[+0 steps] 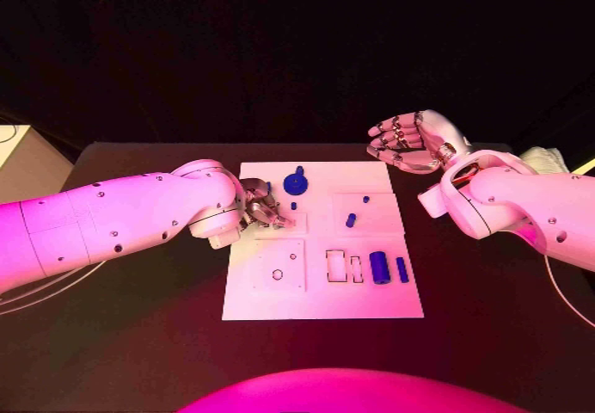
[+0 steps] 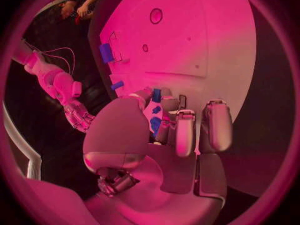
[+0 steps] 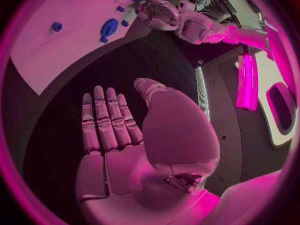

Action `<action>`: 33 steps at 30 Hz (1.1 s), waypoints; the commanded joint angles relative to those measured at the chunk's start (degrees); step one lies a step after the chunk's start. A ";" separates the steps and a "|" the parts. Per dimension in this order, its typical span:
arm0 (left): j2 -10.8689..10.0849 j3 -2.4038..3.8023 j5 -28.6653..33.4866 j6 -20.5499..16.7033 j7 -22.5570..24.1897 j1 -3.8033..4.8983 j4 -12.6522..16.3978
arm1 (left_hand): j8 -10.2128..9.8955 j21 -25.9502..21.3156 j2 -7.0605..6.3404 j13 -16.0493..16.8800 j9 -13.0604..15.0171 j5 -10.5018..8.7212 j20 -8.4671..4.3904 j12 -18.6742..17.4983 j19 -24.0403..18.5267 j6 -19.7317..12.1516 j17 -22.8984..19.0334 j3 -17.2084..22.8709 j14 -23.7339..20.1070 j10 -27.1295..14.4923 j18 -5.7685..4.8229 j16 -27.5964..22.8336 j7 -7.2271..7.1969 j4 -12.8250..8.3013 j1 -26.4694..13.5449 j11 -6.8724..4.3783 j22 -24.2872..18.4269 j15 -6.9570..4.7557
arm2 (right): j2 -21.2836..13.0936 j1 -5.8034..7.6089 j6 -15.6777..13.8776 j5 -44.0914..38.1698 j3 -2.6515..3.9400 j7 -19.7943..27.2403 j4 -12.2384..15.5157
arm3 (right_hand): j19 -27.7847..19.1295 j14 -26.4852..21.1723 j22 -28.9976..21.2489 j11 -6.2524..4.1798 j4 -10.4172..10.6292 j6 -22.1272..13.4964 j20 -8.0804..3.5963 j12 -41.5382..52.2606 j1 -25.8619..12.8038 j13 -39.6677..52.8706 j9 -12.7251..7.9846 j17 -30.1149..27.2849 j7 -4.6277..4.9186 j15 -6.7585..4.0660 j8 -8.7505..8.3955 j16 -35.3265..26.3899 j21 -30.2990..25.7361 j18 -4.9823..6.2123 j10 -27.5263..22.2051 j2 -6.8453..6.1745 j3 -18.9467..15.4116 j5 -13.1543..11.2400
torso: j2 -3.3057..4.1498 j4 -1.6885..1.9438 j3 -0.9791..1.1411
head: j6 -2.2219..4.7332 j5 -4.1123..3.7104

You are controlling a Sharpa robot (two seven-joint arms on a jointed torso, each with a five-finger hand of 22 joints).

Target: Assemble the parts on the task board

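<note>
The white task board (image 1: 322, 297) lies mid-table. My left hand (image 1: 263, 211) rests over its far left part, fingers curled, pinching a small blue part (image 2: 155, 116) between thumb and fingers. Just beyond that hand stands a round blue part (image 1: 295, 182). Small blue pieces (image 1: 351, 220) sit mid-board, and two longer blue parts (image 1: 379, 267) lie near the right edge. My right hand (image 1: 409, 142) hangs raised past the board's far right corner; in its wrist view the fingers (image 3: 106, 120) are stretched out with nothing in them. The round part (image 3: 109, 27) and the left hand (image 3: 153, 10) show there too.
The board (image 2: 206, 40) has a round hole (image 2: 155, 16) and rectangular slots (image 1: 336, 265) in its near half. A pale box (image 1: 25, 163) stands at the table's far left, a white object (image 1: 546, 157) at the far right. Dark table (image 1: 124, 327) surrounds the board.
</note>
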 commanded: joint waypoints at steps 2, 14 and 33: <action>0.08 -0.13 -0.20 1.55 -0.63 -0.14 0.03 | 0.76 0.37 0.36 0.30 -0.10 0.01 -0.57 0.26 0.15 -0.13 12.12 2.68 4.98 0.52 -0.40 0.27 -0.67 -1.26 2.89 -0.45 2.14 -0.70 | 0.02 -0.04 0.96 -0.31 0.01 0.31 0.05 | -0.28 -0.24 -0.05 0.26 -0.33 0.07 0.12 -0.24 -0.38 -0.09 -0.07 -0.05 3.65 0.27 -0.25 -0.32 -0.25 -0.11 0.09 0.06 -0.05 -0.21 | 0.00 0.09 -0.06 | 0.04 -0.07; -0.07 -0.14 -0.37 -0.32 -0.40 -0.18 0.17 | 2.18 0.32 1.04 0.00 -0.94 -0.01 -0.85 -0.16 0.22 -1.39 12.01 12.15 4.96 0.66 -0.42 0.18 -0.67 -3.59 3.97 -0.52 2.25 -0.79 | 0.05 -0.14 1.16 -0.31 0.01 0.26 -0.02 | -0.41 -0.20 -0.18 0.25 -0.34 0.17 0.12 -0.20 -0.42 -0.11 -0.08 -0.15 3.65 0.26 -0.21 -0.34 -0.25 -0.11 0.19 0.12 -0.04 -0.24 | -0.03 0.13 -0.09 | 0.17 -0.11; -1.34 0.42 2.21 -2.09 1.86 -0.24 1.51 | 4.28 -1.11 -0.29 -4.79 -1.88 0.07 0.07 -3.01 -1.31 -5.68 10.17 28.80 4.16 -2.78 0.07 -0.94 1.22 -11.11 -1.11 1.02 0.63 0.50 | -0.10 -0.24 1.85 -0.35 0.00 -0.12 -0.05 | -0.51 -0.17 -0.28 0.23 -0.35 0.26 0.12 -0.17 -0.44 -0.12 -0.08 -0.22 3.65 0.26 -0.19 -0.35 -0.24 -0.10 0.26 0.18 -0.02 -0.22 | 0.07 0.23 -0.16 | 0.29 -0.21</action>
